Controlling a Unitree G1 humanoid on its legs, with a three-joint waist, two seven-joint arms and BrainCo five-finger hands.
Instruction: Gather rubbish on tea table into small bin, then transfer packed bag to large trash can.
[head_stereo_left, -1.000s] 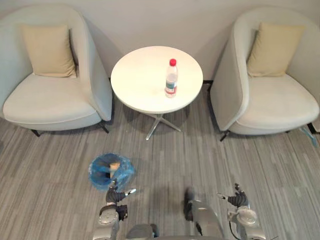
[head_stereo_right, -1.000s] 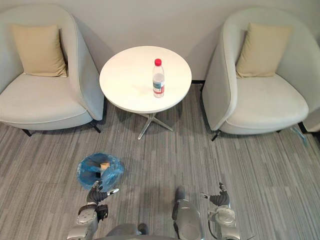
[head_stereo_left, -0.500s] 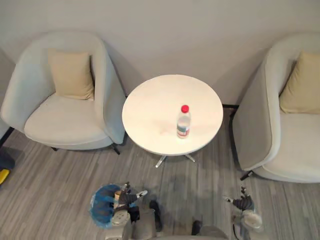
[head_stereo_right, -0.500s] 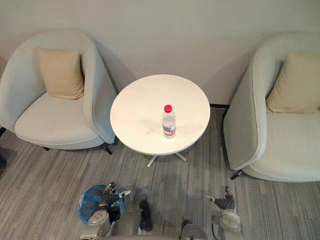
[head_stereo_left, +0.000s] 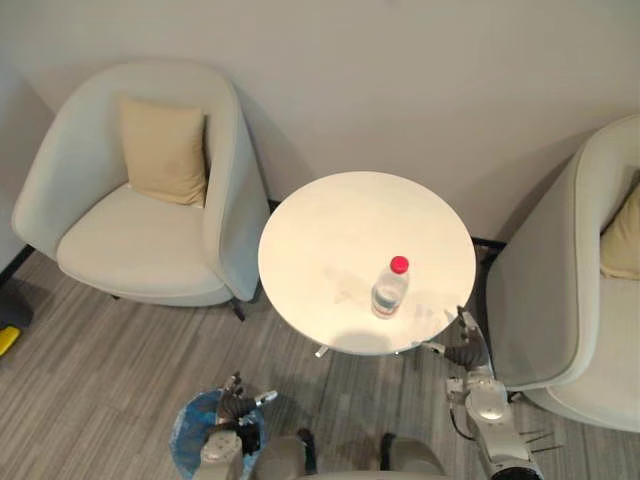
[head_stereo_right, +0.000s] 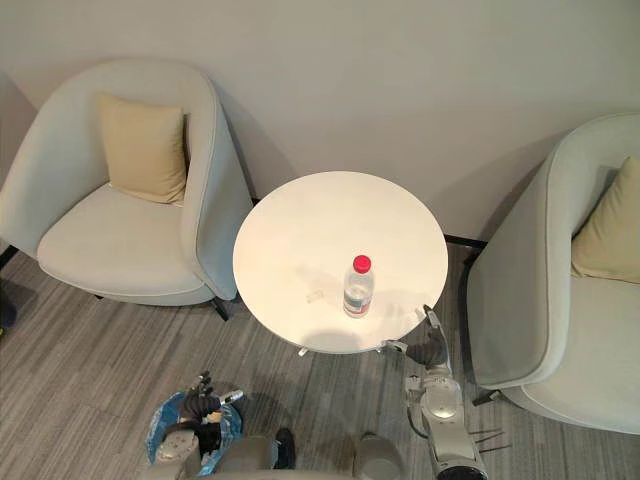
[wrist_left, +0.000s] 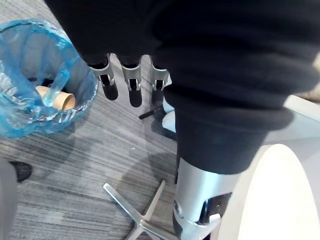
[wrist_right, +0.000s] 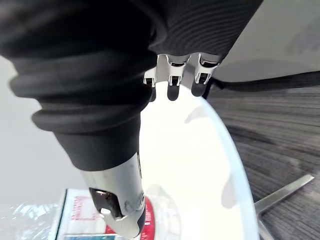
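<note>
The camera has closed in on the table, so the furniture's shift is not its own. At 9 o'clock of the table stands the left armchair (head_stereo_left: 120, 250) with one cushion (head_stereo_left: 165, 150).

At 7 o'clock, on the floor, is one small bin (head_stereo_left: 188, 440) lined in blue, with one paper cup (wrist_left: 52, 98) inside. The left robot hand (head_stereo_left: 238, 408) hangs over it, fingers straight and empty.

One bottle (head_stereo_left: 388, 290) stands on the tabletop (head_stereo_left: 350, 230), toward 5 o'clock.

What has really changed is the right robot hand (head_stereo_left: 465, 350). It has risen from just below table height to the rim at 4 o'clock, released and holding nothing. I judge the bottle to be its next pickup.

The right armchair (head_stereo_left: 560, 300) and second cushion (head_stereo_left: 622, 245) make two of each.
</note>
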